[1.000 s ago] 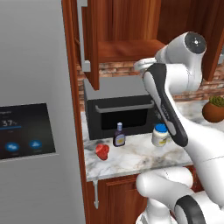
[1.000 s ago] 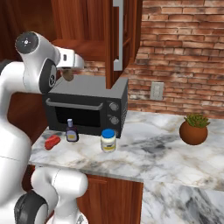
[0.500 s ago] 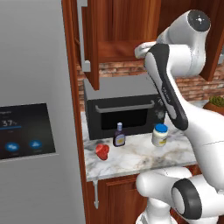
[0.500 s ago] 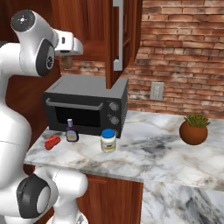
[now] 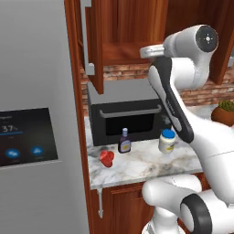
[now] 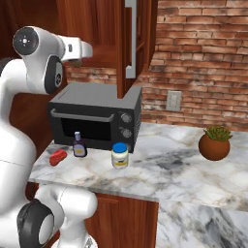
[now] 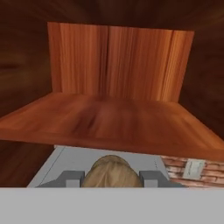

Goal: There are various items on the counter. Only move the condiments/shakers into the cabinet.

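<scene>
While carrying pepper mill [image 7: 110, 171] toward cabinet [image 7: 118, 70], my hand [image 7: 111, 178] clamped tight on it, mill just outside shelf [image 7: 109, 122] front edge. Step: first condiment going in. Next move, I judge: push forward over shelf lip, lower, release. Shelf bare, room wide; open door [image 5: 93, 41] at side, microwave [image 6: 94, 116] below. Jar [image 6: 119, 155], bottle [image 6: 78, 145] wait on tabletop [image 6: 164, 167]; red object [image 6: 57, 157] stays.

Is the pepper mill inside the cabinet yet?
Not yet. The pincer holds the mill just before the shelf, above the microwave.
</scene>
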